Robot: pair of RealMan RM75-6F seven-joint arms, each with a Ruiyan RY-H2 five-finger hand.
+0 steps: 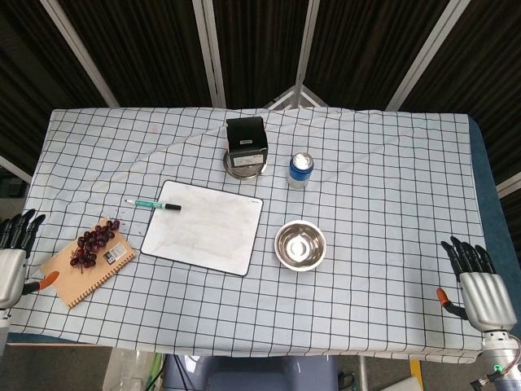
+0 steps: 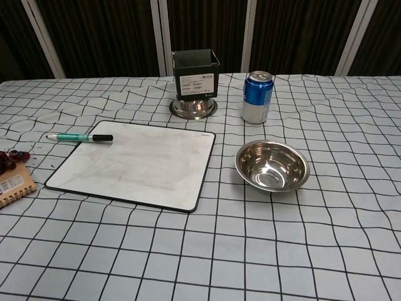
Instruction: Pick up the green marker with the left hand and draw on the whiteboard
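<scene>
While chest view shows neither hand | left hand cut off at frame edge, fingers spread, empty | right hand likewise, at tabletop's near corner | green marker lies tip across whiteboard corner.

The left hand sits at the lower left edge of the head view, fingers straight and apart, pointing up the frame, holding nothing; the right hand sits at the lower right, back upward, fingers spread likewise. Neither appears in the chest view.
</scene>
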